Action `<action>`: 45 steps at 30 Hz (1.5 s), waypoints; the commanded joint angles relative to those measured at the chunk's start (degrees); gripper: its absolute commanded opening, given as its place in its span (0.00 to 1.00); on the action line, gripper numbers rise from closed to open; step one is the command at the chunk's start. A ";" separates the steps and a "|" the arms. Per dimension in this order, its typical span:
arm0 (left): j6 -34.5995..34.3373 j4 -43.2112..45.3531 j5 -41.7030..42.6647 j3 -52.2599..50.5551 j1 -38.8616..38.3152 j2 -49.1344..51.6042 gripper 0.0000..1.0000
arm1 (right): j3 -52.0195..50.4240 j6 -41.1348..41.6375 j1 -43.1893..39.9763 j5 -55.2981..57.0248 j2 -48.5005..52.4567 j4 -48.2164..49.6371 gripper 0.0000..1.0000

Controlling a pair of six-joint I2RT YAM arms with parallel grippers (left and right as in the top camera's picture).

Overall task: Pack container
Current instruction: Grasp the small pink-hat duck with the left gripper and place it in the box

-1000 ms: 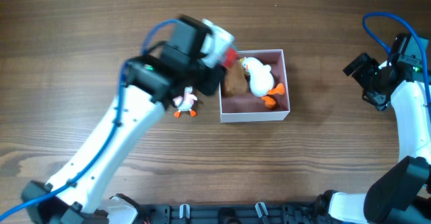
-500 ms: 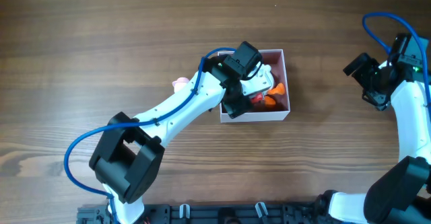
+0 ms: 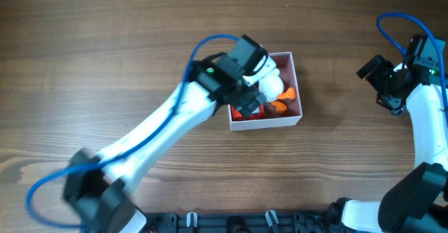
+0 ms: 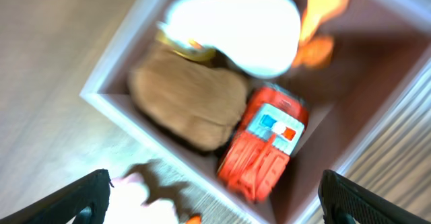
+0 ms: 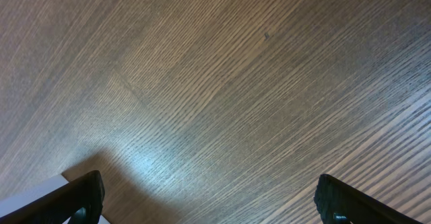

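Red plastic toy truck (image 4: 266,146) now released into the square white-walled, pink-lined container (image 3: 266,123), directly below the left pincer (image 4: 215,197), spread wide and empty. One more toy packed. Right pincer (image 5: 212,197) is held spread over bare wooden surface (image 5: 215,83).

Table (image 5: 236,83): is showing fine wood grain, matt, with a faint sheen.
Container (image 3: 266,123): is looking like thin card, with white walls and a matt pink inside.
Truck (image 4: 266,143): is looking like ribbed red plastic.
Duck (image 4: 242,29): is shining smooth white.
Brown toy (image 4: 188,106): is looking soft and dull.
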 commanded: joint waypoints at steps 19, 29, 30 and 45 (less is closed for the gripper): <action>-33.66 0.55 7.72 -10.60 22.32 9.60 0.88 | -0.39 0.35 0.20 -0.48 0.50 0.31 1.00; -33.40 4.15 7.67 -9.60 22.12 17.62 0.08 | -0.39 0.35 0.20 -0.48 0.50 0.31 1.00; -33.40 3.37 7.67 -8.92 22.12 16.68 0.05 | -0.39 0.35 0.20 -0.48 0.50 0.33 1.00; -2.75 7.78 4.55 -0.20 -3.45 -4.55 0.04 | -0.39 0.35 0.20 -0.48 0.50 0.33 1.00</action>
